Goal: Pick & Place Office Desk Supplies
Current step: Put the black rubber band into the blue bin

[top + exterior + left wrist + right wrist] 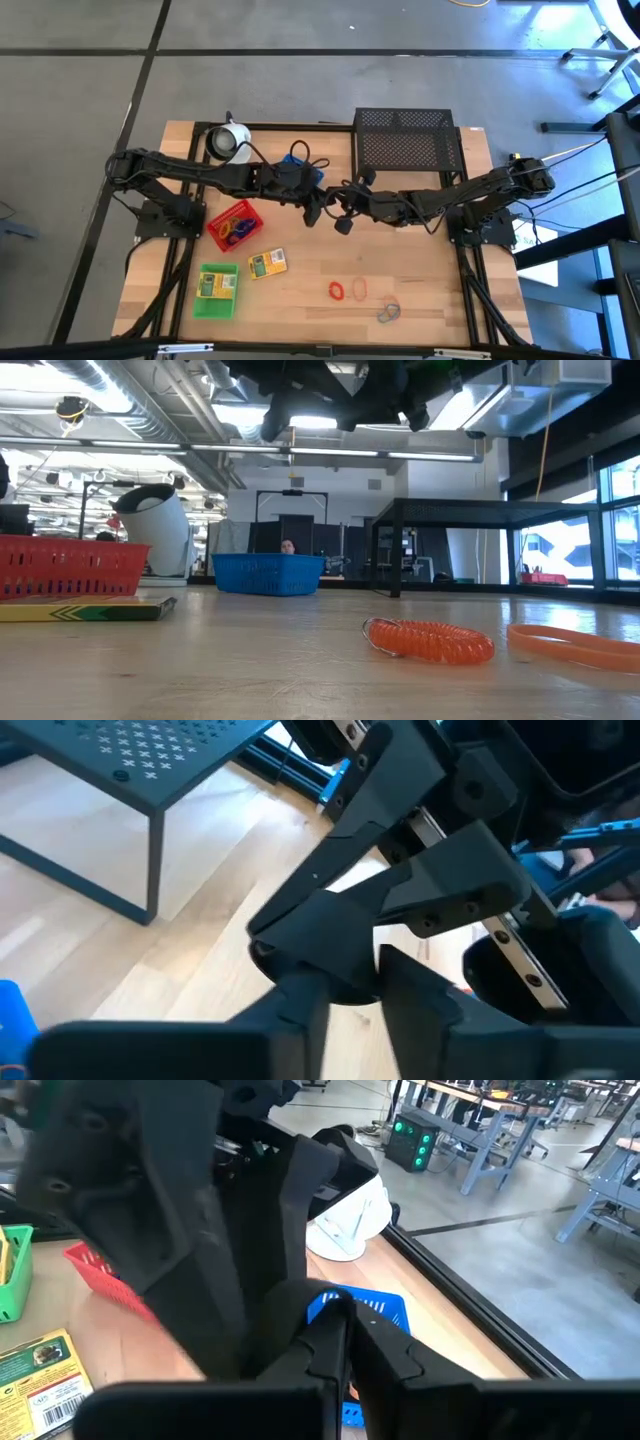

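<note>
While several coloured loops already lie in the red tray and one yellow-green box sits in the green tray, still loose on the bare wood: second box just beside the green tray, orange and red loops, grey-blue loop near the front edge; roughly midway, by judgement; blue tray at the back. Both arms raised, meeting mid-table; right gripper pressed together, apparently on a thin dark thing; left gripper, fingers close about the right gripper's tip, whether clamped cannot tell.

Both arms were matte black, built of angular jointed segments, with loose black cables trailing alongside; silver screw-studded rails flanked the fingers.
</note>
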`<action>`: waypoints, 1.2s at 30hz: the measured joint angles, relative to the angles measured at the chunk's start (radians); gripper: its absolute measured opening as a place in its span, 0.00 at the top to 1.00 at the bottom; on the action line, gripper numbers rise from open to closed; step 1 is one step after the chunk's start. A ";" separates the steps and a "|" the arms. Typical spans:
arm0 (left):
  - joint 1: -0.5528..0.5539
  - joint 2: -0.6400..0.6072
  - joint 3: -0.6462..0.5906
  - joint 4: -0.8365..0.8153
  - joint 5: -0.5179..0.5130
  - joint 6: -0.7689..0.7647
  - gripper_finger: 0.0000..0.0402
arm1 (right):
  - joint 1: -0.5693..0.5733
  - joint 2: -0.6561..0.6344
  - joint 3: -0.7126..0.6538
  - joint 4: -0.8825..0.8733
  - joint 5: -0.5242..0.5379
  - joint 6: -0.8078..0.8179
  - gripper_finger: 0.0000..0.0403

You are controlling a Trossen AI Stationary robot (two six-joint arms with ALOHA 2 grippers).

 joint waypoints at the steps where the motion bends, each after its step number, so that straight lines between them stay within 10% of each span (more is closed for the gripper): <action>1: 0.000 0.000 0.000 -0.002 -0.009 0.000 0.84 | 0.000 0.000 0.000 0.000 0.000 0.000 0.96; 9: 0.000 0.000 0.000 -0.015 -0.015 0.006 0.99 | 0.001 0.000 0.000 -0.001 -0.026 0.028 0.96; 19: -0.001 -0.001 -0.001 -0.088 0.037 -0.017 0.99 | -0.080 -0.003 0.000 -0.069 -0.373 0.304 0.92; 36: 0.116 0.002 -0.001 -0.417 -0.027 0.061 0.99 | -0.160 -0.247 0.000 -0.340 -0.481 0.326 0.47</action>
